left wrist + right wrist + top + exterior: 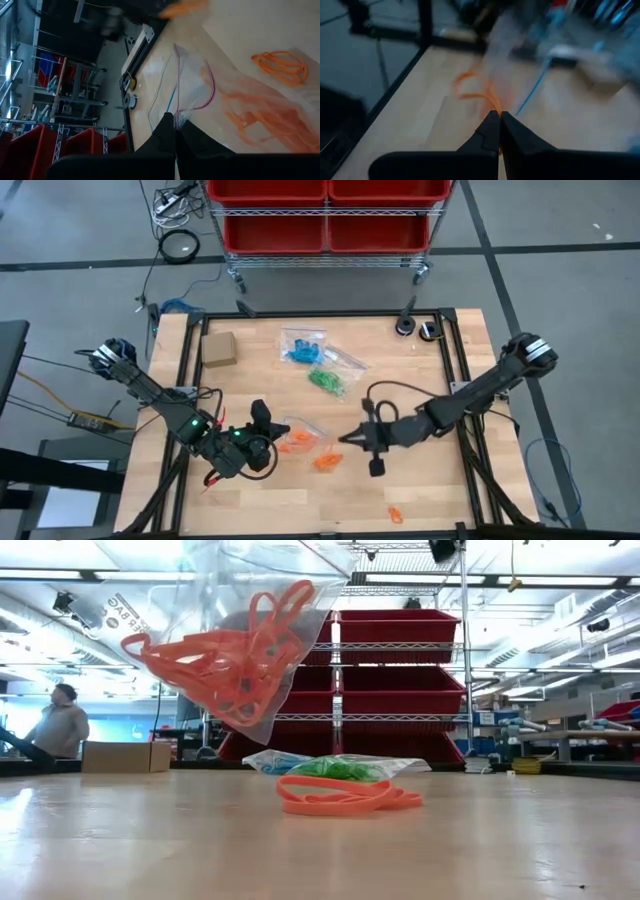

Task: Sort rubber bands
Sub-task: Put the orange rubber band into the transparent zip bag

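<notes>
Left claw (268,420): clenched on the rim of a clear bag (300,435), holding it lifted off the surface (440,490); orange bands (225,650) sit inside the bag, seen hanging in the low view.
Right claw (350,438): shut, well above the surface just beside the bagged orange bands; the wrist view shows orange right at its tips, but I cannot tell whether a band is pinched.
Orange bands: some bagged, and one stray (396,514) near the front edge, well apart from the rest.
Blue bands (300,352): in their own clear bag toward the back.
Green bands (325,380): in another clear bag just beside the blue.
Progress: blue and green look sorted; orange is partly done, with the stray left to bag.
Around: a cardboard box (218,349) at the back left corner, red bins (325,210) on a rack beyond the surface, a person (60,725) far off in the room.
In the way: nothing between the right claw and the stray; the limp bag mouth may be awkward to feed.
</notes>
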Motion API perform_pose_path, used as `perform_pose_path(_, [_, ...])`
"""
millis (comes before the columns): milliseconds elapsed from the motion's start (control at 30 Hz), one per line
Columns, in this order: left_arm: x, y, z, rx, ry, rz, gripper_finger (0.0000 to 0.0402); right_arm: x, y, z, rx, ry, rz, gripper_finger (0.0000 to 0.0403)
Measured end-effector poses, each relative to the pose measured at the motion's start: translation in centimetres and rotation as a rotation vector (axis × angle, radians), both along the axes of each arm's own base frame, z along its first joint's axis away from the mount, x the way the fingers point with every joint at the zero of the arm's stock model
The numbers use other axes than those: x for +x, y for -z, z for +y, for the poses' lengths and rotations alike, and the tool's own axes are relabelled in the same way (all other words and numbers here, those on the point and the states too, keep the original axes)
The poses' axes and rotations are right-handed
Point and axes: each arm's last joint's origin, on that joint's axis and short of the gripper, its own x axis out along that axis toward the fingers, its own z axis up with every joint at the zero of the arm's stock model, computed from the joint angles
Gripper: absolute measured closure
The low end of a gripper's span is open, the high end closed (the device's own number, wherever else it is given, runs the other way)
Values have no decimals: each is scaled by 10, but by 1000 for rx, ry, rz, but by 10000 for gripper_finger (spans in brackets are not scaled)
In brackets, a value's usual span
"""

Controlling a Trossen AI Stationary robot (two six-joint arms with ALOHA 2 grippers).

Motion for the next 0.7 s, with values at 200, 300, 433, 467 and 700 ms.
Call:
perform_pose_path(200, [0, 0, 0, 1, 0, 0, 401, 27, -27, -11, -95, 19, -66, 403])
perform_pose_path(300, [0, 0, 0, 1, 1, 0, 401, 50, -23, -15, -112, 3, -19, 403])
perform_pose_path(433, [0, 0, 0, -2, 1, -5, 401, 79, -5, -18, -148, -1, 168, 403])
perform_pose_path(467, [0, 0, 0, -2, 1, -4, 401, 85, 0, -18, -156, -7, 219, 403])
perform_pose_path(700, [0, 0, 0, -2, 1, -5, 401, 112, 13, -6, -194, -71, 459, 403])
